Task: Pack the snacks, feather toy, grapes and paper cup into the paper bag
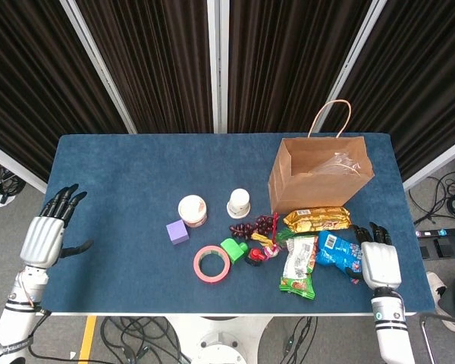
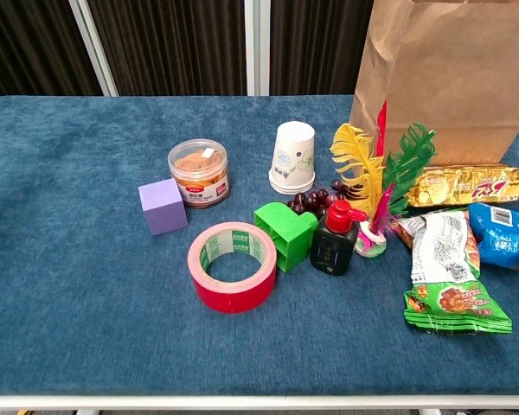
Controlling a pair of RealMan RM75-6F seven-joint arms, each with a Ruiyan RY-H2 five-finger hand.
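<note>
Your right hand (image 1: 380, 262) lies spread and empty with the blue snack pack (image 1: 339, 253) just beside it and the paper bag (image 1: 318, 176) beyond, while your left hand (image 1: 44, 236) hangs spread, well apart.

Blue carpeted tabletop (image 1: 136, 174) on a white frame. Behind it, dark pleated curtains (image 1: 159, 61) split by white metal struts (image 1: 218, 64). Grey floor (image 1: 7, 220); black cables (image 1: 451, 193) at right, more under the table.
</note>
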